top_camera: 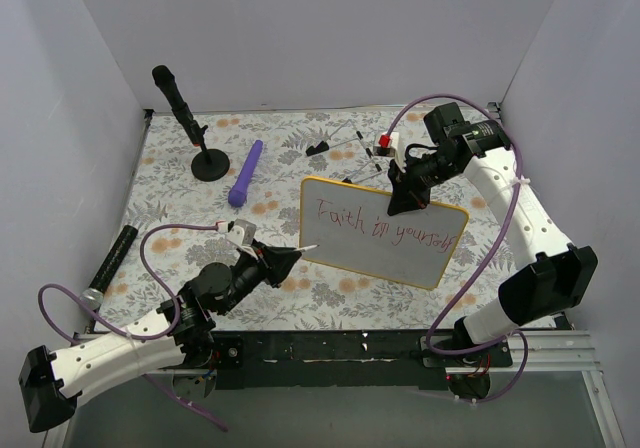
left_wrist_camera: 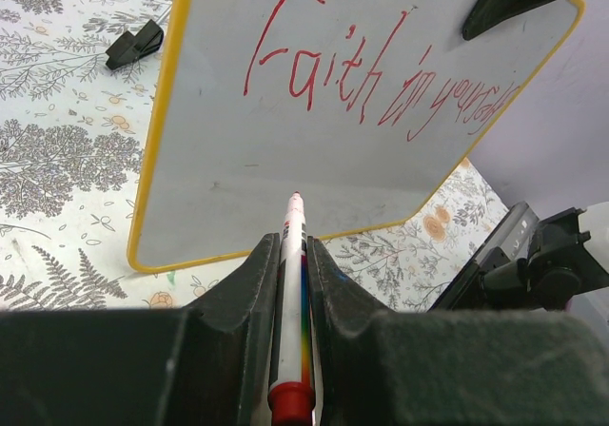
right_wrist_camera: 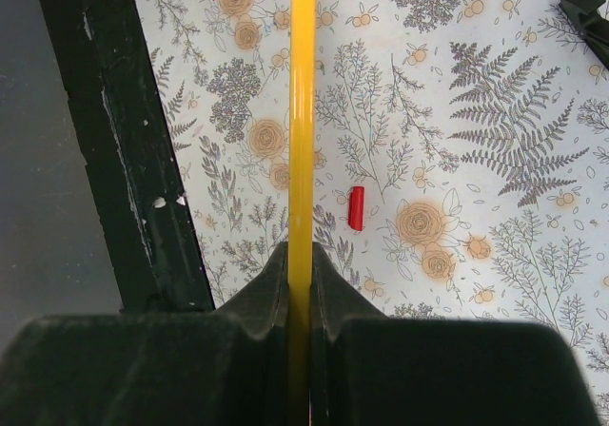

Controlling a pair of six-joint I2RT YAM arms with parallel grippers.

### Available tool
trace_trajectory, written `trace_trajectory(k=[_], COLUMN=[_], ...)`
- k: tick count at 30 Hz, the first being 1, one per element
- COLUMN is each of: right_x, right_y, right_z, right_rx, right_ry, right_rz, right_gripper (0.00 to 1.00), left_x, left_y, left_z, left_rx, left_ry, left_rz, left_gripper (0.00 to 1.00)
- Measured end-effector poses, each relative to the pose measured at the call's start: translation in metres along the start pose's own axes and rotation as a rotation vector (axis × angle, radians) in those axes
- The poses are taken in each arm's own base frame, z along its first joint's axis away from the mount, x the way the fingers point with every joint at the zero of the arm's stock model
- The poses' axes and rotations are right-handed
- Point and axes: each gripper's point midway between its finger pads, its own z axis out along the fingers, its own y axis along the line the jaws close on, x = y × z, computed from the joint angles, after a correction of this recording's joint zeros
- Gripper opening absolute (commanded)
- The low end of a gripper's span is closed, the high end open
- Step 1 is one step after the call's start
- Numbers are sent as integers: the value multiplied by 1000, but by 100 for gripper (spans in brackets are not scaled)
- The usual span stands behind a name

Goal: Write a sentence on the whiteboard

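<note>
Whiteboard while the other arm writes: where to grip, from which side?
Top rim of the whiteboard, from above, fingers straddling the thin yellow edge, as the right gripper does now. The board is upright and thin, so this leaves its face clear for the marker in the left gripper.

1 whiteboard [top_camera: 400, 258], 1 red marker [left_wrist_camera: 291, 283], 1 red cap [right_wrist_camera: 356, 208], 1 purple tube [top_camera: 245, 173], 1 mic stand [top_camera: 190, 128], 1 black rod [top_camera: 115, 253].

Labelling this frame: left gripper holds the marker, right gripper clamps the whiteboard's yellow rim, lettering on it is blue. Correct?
Not quite: the lettering is red, not blue, as the left wrist view shows. The rest is right: the left gripper holds the marker, and the right gripper clamps the yellow rim of the whiteboard.
</note>
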Motion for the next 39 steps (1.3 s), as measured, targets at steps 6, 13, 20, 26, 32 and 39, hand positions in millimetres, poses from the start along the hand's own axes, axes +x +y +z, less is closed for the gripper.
trace_trajectory(k=[6, 13, 20, 26, 32, 39], right_x=[1, 6, 6, 4, 8, 8], right_y=[2, 8, 4, 3, 1, 1], right_z=[0, -8, -10, -12, -11, -12], right_rx=[6, 31, 40, 36, 24, 15], right_ry=[-8, -28, -43, -60, -80, -97], right_rz=[1, 24, 40, 51, 80, 89], right_gripper=[1, 1, 1, 1, 1, 1], left_x=[-5, -18, -20, -13, 4, -32], left_y=[-2, -9, -7, -3, 23, 7], left_z=[-1, 4, 21, 28, 16, 12], left_rx=[7, 35, 36, 61, 89, 198], left_ry=[-18, -74, -113, -122, -141, -269], left_rz=[-12, 0, 51, 86, 105, 119], left_gripper=[0, 0, 0, 0, 0, 0])
